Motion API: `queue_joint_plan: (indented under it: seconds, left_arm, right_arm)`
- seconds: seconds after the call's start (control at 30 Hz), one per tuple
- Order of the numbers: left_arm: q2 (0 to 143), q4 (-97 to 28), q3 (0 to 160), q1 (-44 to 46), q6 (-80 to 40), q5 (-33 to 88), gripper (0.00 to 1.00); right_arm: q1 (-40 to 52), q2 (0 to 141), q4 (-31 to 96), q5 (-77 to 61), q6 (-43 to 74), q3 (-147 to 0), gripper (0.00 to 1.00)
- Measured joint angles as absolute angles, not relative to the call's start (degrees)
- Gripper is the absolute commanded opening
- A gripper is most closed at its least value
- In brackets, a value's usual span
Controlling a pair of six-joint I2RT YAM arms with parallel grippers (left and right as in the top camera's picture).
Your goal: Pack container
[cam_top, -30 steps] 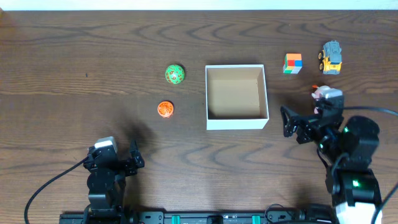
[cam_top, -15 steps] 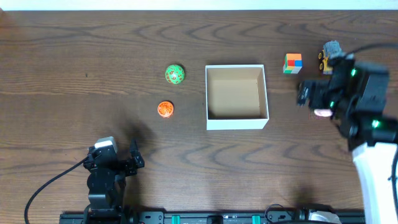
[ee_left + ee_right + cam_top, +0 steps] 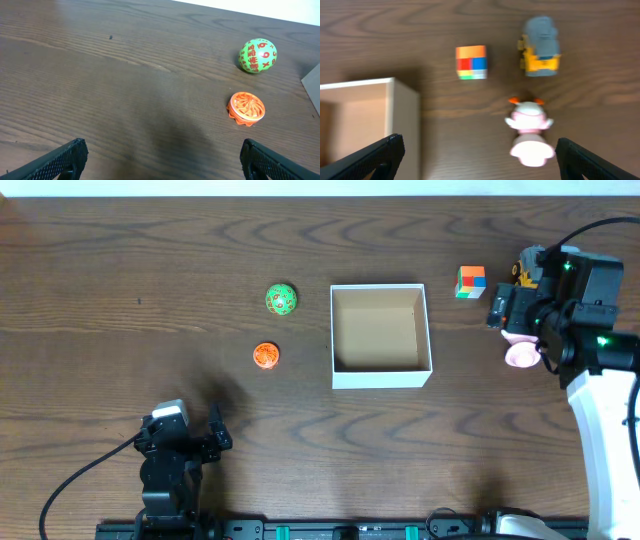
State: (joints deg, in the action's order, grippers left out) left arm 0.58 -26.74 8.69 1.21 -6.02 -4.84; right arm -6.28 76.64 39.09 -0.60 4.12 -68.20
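Observation:
The container is a square white box with a brown inside, standing open in the middle of the table; its right wall shows in the right wrist view. My right gripper is open and empty, held above the table right of the container. A pink figure lies ahead between its fingers. A coloured cube and a yellow-and-grey truck lie beyond. My left gripper is open and empty at the front left. A green ball and an orange disc lie left of the container.
In the overhead view the cube, the truck and the pink figure cluster at the back right, the truck partly under my right arm. The green ball and orange disc sit about a hand's width from the container's left wall.
My right arm has swung from the front right to the back right and now hangs over the pink figure. The left arm and the toys have not moved.

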Motion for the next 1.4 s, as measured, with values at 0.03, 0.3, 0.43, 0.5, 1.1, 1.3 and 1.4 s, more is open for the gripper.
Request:
queue_joint_plan:
  seconds: [0.03,0.3,0.43,0.5,1.1,1.3,1.4]
  left_arm:
    - [0.6,-26.7,8.7,1.2,-6.0,-4.9,0.98]
    - [0.6,-26.7,8.7,1.2,-6.0,-4.8,0.98]
    - [0.6,-26.7,8.7,1.2,-6.0,-4.9,0.98]
    - [0.6,-26.7,8.7,1.2,-6.0,-4.9,0.98]
    - [0.6,-26.7,8.7,1.2,-6.0,-4.9,0.98]
    - [0.6,-26.7,8.7,1.2,-6.0,-4.9,0.98]
    - [0.6,-26.7,8.7,1.2,-6.0,-4.8,0.98]
  right_arm:
    - [-6.8,77.3,38.9,0.0,4.1,-68.2,0.99]
    - [-9.8,89.7,34.8,3.0,4.1,-69.3,0.99]
    - [-9.7,96.4,37.2,3.5,3.6,-72.5,0.99]
    - [-9.7,98.4,38.8,3.6,3.1,-73.8,0.99]
    - [-9.7,101.5,43.4,5.2,-0.4,-76.0,0.99]
    - [-9.7,101.5,43.3,4.8,-4.2,-76.0,0.99]
    - [-9.7,101.5,42.4,4.8,-5.1,-76.0,0.99]
